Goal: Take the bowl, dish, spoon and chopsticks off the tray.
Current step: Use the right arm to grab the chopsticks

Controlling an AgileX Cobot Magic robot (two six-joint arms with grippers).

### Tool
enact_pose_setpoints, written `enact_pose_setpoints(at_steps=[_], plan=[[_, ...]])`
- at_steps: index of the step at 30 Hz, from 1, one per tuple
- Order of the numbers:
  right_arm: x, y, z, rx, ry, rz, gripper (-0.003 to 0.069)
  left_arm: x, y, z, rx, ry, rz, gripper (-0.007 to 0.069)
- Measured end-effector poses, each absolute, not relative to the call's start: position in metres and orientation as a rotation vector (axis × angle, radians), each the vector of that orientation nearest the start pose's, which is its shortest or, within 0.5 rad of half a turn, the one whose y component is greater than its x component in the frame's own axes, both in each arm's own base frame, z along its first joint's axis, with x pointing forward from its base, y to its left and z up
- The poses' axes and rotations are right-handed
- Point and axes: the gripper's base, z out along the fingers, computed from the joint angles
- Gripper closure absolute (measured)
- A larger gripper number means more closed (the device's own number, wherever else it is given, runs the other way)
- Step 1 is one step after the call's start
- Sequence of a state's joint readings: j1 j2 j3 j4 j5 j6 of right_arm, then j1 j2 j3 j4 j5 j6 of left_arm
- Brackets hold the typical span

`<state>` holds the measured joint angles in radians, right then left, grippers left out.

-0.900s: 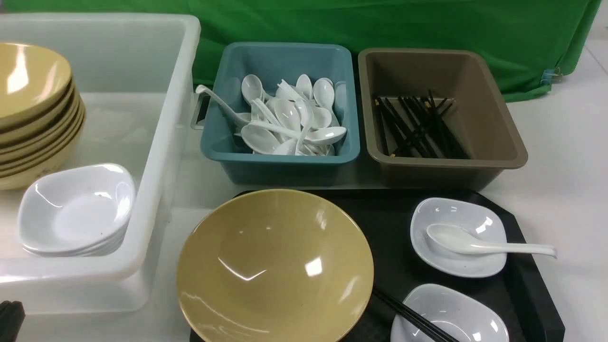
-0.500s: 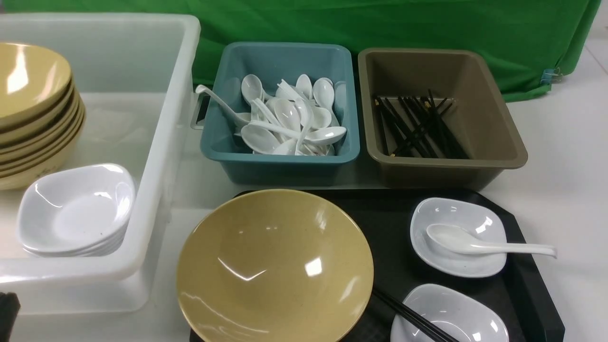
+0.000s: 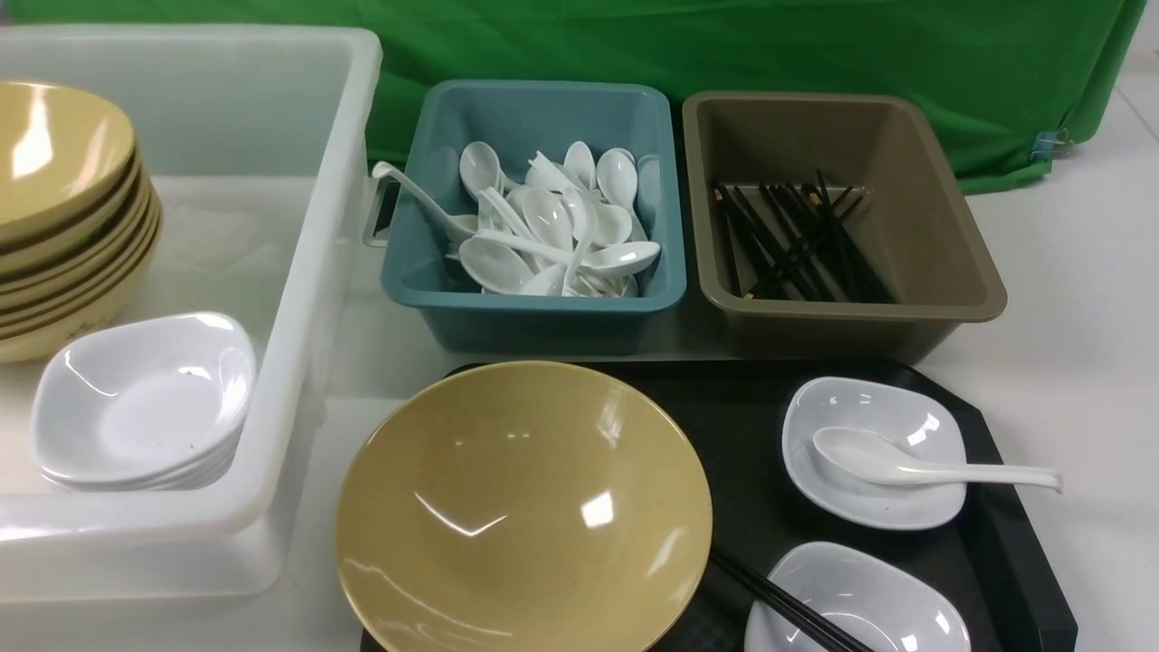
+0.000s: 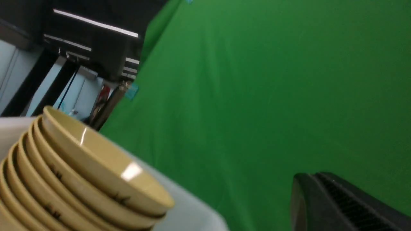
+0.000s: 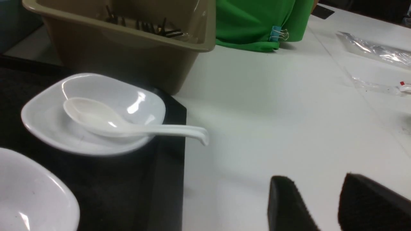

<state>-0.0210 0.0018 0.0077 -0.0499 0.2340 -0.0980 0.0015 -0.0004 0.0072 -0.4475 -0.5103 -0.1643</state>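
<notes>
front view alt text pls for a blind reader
A black tray holds a mustard bowl, a white dish with a spoon in it, and a nearer dish with black chopsticks across it. Behind stand a teal tub of spoons and a brown tub of chopsticks.

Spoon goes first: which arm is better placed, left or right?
Likely right. Its claw hangs open beside the tray, near the spoon, whose handle overhangs that edge. The left wrist view faces the stacked bowls, not the tray.

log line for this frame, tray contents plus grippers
stage: nothing cleared | tray: bowl, spoon in dish, chopsticks, second dish | right gripper: open, empty, beside tray | left gripper: closed, empty
</notes>
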Motion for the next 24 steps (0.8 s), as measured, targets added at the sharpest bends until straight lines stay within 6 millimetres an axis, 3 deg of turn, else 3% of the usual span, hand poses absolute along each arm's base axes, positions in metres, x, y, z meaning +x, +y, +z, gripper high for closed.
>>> enact_pose_setpoints(at_steps=[1, 2, 5, 7, 10, 12, 14, 16, 17, 18, 19, 21, 24], plan=[[0.056, -0.002, 0.192, -0.081, 1.692, -0.116, 0.0416, 0.037, 0.021, 0.258, -0.483, 0.836, -0.437, 0.0622], [0.056, -0.002, 0.194, -0.058, 1.669, -0.091, 0.0416, 0.036, 0.021, 0.261, -0.487, 0.824, -0.450, 0.0622], [0.057, -0.001, 0.209, 0.143, 1.502, 0.120, 0.0416, 0.033, 0.018, 0.293, -0.487, 0.814, -0.540, 0.0622], [0.055, -0.003, 0.221, 0.321, 1.342, 0.329, 0.0416, 0.036, 0.010, 0.327, -0.434, 0.929, -0.556, 0.0622], [0.053, -0.004, 0.230, 0.401, 1.219, 0.447, 0.0417, 0.051, 0.001, 0.372, -0.369, 1.149, -0.522, 0.0622], [0.052, -0.005, 0.232, 0.410, 1.192, 0.464, 0.0419, 0.062, -0.002, 0.386, -0.353, 1.269, -0.500, 0.0622], [0.051, -0.005, 0.235, 0.430, 1.155, 0.500, 0.0421, 0.091, -0.008, 0.403, -0.295, 1.537, -0.430, 0.0622], [0.050, -0.005, 0.237, 0.449, 1.120, 0.542, 0.0439, 0.121, -0.013, 0.404, -0.193, 1.793, -0.363, 0.0622], [0.050, -0.005, 0.238, 0.448, 1.118, 0.546, 0.0449, 0.123, -0.014, 0.405, -0.183, 1.809, -0.363, 0.0622], [0.051, -0.004, 0.241, 0.447, 1.153, 0.567, 0.0489, 0.142, -0.017, 0.395, -0.105, 1.963, -0.346, 0.0622], [0.051, -0.002, 0.244, 0.436, 1.186, 0.572, 0.0522, 0.147, -0.019, 0.392, -0.086, 2.000, -0.357, 0.0622], [0.053, 0.005, 0.267, 0.349, 1.381, 0.550, 0.0622, 0.174, -0.027, 0.371, 0.033, 2.177, -0.397, 0.0622], [0.063, 0.013, 0.297, 0.182, 1.672, 0.473, 0.0654, 0.201, -0.038, 0.343, 0.179, 2.340, -0.522, 0.0627]])
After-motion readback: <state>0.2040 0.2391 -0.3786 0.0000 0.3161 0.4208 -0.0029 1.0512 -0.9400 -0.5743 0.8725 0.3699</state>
